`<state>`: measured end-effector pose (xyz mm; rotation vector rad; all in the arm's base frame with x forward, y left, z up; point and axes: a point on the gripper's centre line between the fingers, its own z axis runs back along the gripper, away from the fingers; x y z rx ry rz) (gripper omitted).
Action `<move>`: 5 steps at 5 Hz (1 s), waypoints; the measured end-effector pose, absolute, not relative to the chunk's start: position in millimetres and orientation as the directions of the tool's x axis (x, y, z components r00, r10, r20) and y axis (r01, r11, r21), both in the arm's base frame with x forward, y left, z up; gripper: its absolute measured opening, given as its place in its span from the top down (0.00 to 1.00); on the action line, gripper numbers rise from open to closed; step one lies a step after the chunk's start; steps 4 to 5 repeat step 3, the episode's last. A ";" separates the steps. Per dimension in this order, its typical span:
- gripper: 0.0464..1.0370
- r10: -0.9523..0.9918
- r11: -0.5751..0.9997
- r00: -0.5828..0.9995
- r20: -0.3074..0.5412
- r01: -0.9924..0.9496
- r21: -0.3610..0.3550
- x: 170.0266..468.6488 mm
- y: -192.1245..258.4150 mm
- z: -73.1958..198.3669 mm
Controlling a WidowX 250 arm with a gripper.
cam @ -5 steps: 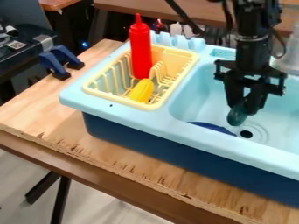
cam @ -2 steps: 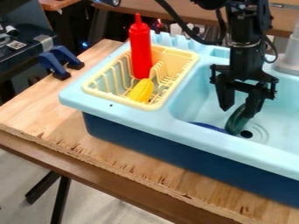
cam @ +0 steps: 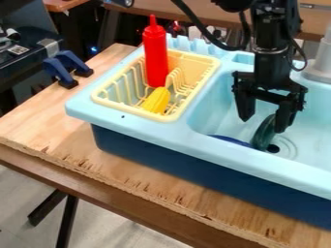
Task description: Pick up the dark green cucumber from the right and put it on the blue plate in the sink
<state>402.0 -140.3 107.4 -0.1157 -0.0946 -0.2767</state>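
Moved: my gripper (cam: 263, 125) has spread from its grip of a second ago, now wide!
Dark green thing (cam: 263, 134): down in the sink (cam: 219, 109), tilted right beside one fingertip.
Red bottle (cam: 155, 55): upright in the yellow rack (cam: 103, 101).
Label (cam: 18, 49): square code, black machine (cam: 14, 70).

Plywood-topped table (cam: 38, 121), left and lower centre; pale floor (cam: 116, 227), lower left; brown table (cam: 194, 17), along the top; small blue light (cam: 94, 50), upper left.

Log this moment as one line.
claw: open, low in sink | dark green object: against claw, near drain | red bottle, yellow object: in drying rack
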 end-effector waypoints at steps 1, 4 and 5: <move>0.03 -0.303 0.947 0.943 0.140 0.315 -0.069 394.9 -149.1 128.0; 0.03 -0.419 0.908 0.900 0.119 0.417 0.046 369.9 -186.9 172.9; 0.03 -0.419 0.908 0.900 0.119 0.417 0.046 369.9 -186.9 172.9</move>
